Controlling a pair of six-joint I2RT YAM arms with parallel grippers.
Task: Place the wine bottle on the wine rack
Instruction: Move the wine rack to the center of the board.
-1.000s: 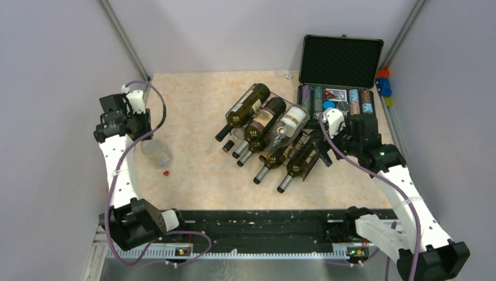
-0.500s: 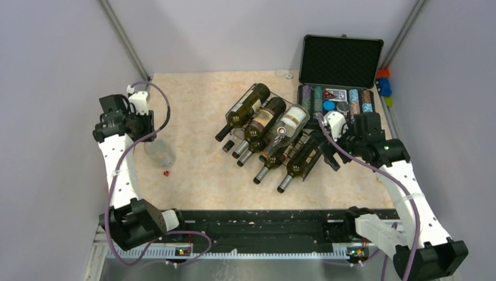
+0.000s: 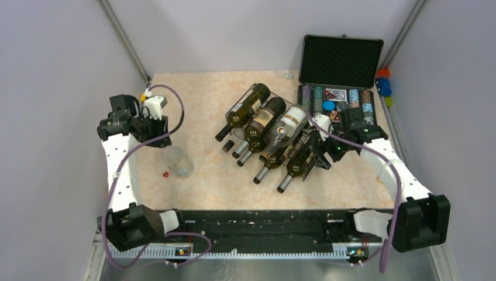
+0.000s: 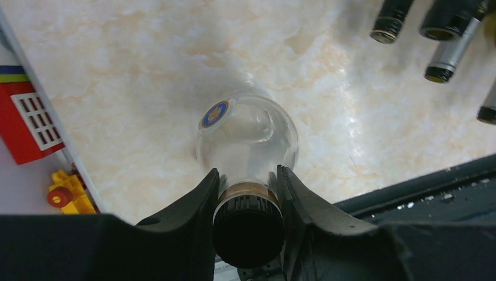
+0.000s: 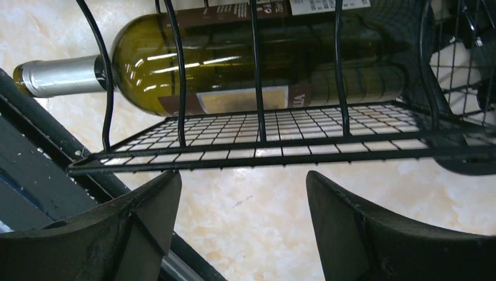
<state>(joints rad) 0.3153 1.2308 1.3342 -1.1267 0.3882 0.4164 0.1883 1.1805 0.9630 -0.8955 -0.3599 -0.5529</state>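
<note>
Far left: left gripper (image 4: 247, 178) clenched on the capped neck of the wine bottle (image 4: 248, 137), a clear, round-bellied one with a blue-and-gold sticker, slanting down from that gripper over the table (image 3: 199, 93). Cannot tell whether lifted or touching the surface. Just beside the bottle, one small red die (image 3: 165, 173).

Well off to that gripper's right, one wine rack (image 5: 281, 137), loaded with five dark bottles (image 3: 266, 120) counted for sure: two across the top and three lower. Possibly a sixth, going by a short dark neck tucked underneath.

Further right: right gripper (image 5: 243, 178) released, jaws wide, nothing between them, with the rack's mesh floor and near edge just ahead and above. Beyond it, one open case (image 3: 342, 58).

By judgement, pickup done. Left to do: carrying the bottle across, finding a free cradle, laying it down.
</note>
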